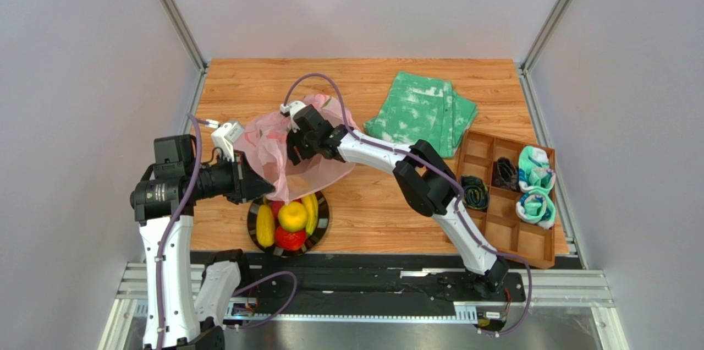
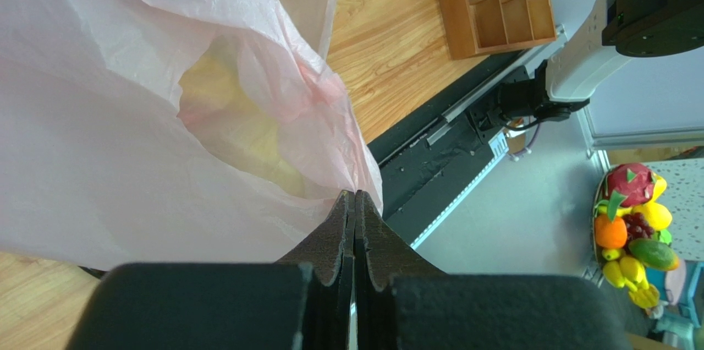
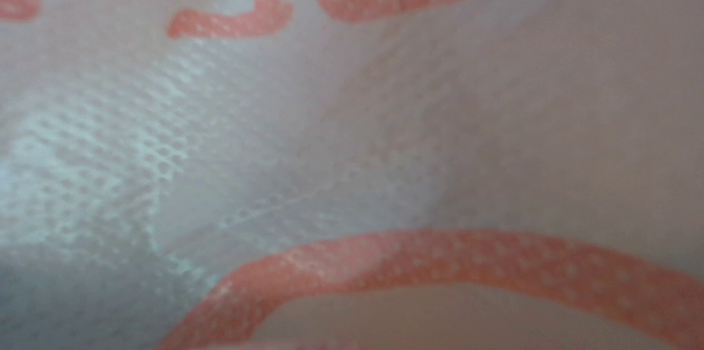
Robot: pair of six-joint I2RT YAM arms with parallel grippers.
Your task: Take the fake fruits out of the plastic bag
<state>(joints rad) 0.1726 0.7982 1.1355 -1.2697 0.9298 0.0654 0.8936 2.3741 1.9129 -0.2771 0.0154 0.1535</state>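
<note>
The pink plastic bag (image 1: 268, 148) is held up above the table's left-middle. My left gripper (image 2: 355, 197) is shut, pinching the plastic bag's (image 2: 124, 119) lower edge; a yellowish shape (image 2: 235, 123) shows through the film. My right gripper (image 1: 291, 152) reaches into the bag from the right, its fingers hidden by the film. The right wrist view shows only bag film with red print (image 3: 446, 267) pressed close. Fake fruits lie on a black plate (image 1: 323, 219) just below the bag: a banana (image 1: 264, 224), a lemon (image 1: 292, 215) and a red apple (image 1: 289, 239).
A folded green-and-white cloth (image 1: 421, 111) lies at the back right. A wooden divided tray (image 1: 487, 152) holding rolled socks (image 1: 535, 193) stands at the right edge. The black rail (image 1: 372, 284) runs along the near edge. A heap of other fruits (image 2: 632, 226) sits off the table.
</note>
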